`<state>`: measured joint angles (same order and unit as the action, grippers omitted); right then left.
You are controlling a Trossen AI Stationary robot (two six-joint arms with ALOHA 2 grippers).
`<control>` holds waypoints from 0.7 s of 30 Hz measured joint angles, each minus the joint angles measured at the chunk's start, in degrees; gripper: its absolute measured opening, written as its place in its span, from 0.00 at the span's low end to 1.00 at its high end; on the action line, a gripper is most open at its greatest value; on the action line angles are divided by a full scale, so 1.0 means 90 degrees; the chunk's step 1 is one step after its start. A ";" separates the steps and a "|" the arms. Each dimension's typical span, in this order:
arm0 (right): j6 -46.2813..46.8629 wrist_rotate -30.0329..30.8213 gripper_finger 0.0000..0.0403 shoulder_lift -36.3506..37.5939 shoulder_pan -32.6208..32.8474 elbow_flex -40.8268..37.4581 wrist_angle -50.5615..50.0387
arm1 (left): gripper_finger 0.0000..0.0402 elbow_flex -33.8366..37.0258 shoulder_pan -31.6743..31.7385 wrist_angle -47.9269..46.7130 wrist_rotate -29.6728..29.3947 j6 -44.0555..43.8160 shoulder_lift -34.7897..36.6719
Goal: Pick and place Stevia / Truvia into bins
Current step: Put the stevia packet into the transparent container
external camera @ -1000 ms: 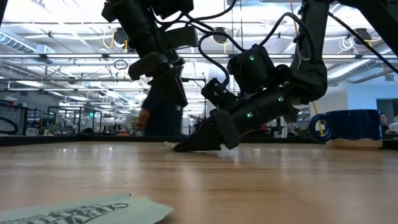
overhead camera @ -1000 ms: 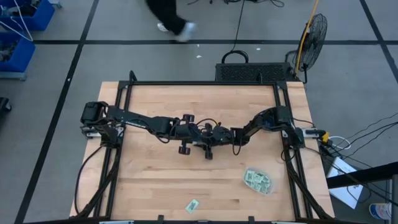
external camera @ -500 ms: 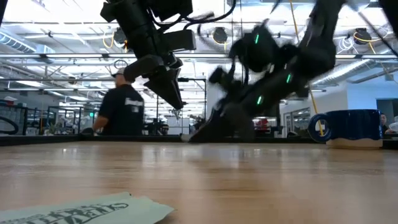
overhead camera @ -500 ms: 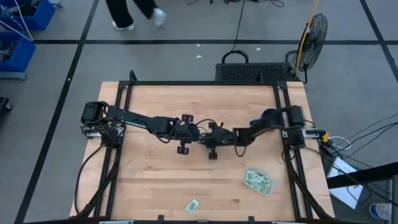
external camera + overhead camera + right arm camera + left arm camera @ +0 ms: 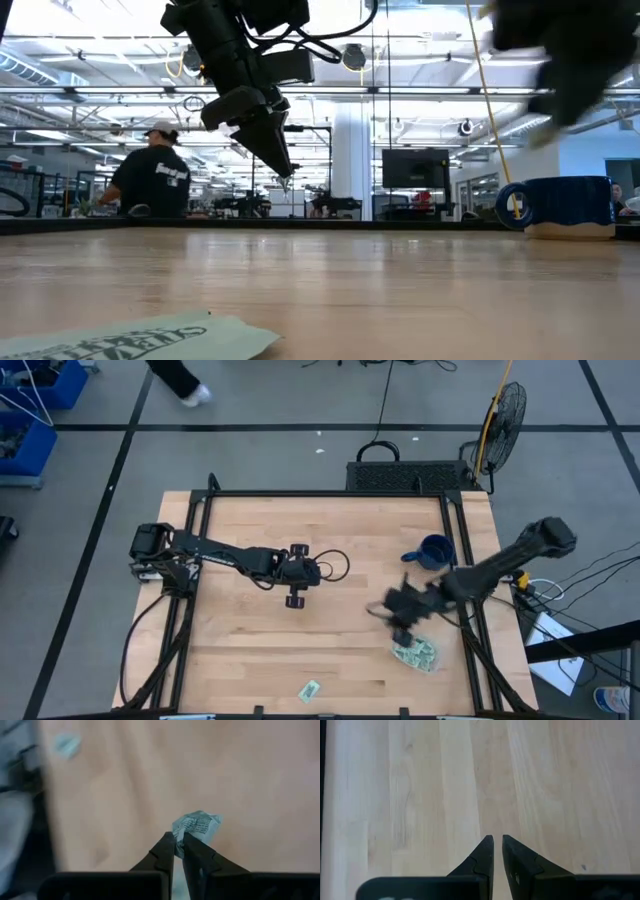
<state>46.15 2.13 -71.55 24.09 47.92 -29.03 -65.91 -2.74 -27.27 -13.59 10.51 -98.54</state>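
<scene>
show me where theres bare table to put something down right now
Bare wood: the far strip behind the left end effector, and the near-left stretch out to the lone sachet. Crowded: the near-right corner, where the right end effector, gripping a sachet, hangs by the clear bin, with the blue mug behind.

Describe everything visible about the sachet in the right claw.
The sachet is a small paper packet, pale green and white with dark print, crumpled rather than flat. The right claw is shut on one edge of it, and the rest sticks out past the fingertips. It hangs clear of the wooden table, touching only the claw. The high view puts that claw beside the clear bin.
</scene>
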 joint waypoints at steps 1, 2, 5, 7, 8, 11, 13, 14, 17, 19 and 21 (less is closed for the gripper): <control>0.0387 -0.0095 0.05 0.0127 0.0286 0.0002 -0.0106 | 0.12 0.0000 -0.0002 -0.0016 0.0001 -0.0079 0.0000; 0.0712 -0.0100 0.04 0.0218 0.0569 0.0002 -0.0169 | 0.12 0.0000 -0.0002 -0.0044 0.0001 -0.0151 0.0000; 0.1664 -0.0047 0.03 0.0349 0.1306 0.0002 -0.0239 | 0.12 0.0000 -0.0011 -0.0040 0.0002 -0.0229 0.0000; 0.2340 -0.0027 0.03 0.0307 0.1735 -0.0010 -0.0235 | 0.12 0.0000 -0.0012 -0.0019 0.0004 -0.0238 0.0000; 0.2530 0.0057 0.04 0.0263 0.1918 -0.0061 -0.0213 | 0.12 0.0000 -0.0012 0.0016 0.0004 -0.0259 0.0000; 0.2793 0.0643 0.05 0.0060 0.2338 -0.0312 -0.0303 | 0.12 0.0000 -0.0012 0.0087 0.0003 -0.0434 0.0000; 0.3035 0.0860 0.07 -0.0075 0.2490 -0.0489 -0.0324 | 0.12 0.0000 -0.0012 0.0087 0.0004 -0.0557 0.0000; 0.3115 0.0924 0.08 -0.0143 0.2528 -0.0548 -0.0314 | 0.12 0.0000 -0.0012 0.0087 0.0008 -0.0593 0.0000; 0.3107 0.0928 0.12 -0.0235 0.2570 -0.0658 -0.0288 | 0.12 0.0000 -0.0019 0.0085 0.0055 -0.0691 0.0000; 0.3105 0.0928 0.15 -0.0257 0.2563 -0.0666 -0.0287 | 0.12 0.0000 -0.0019 0.0087 0.0057 -0.0716 0.0000; 0.3104 0.0930 0.17 -0.0238 0.2563 -0.0666 -0.0248 | 0.12 0.0000 -0.0019 0.0087 0.0057 -0.0753 0.0000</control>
<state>74.08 10.50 -73.69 47.16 41.93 -31.26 -65.91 -2.92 -26.48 -13.08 3.73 -98.54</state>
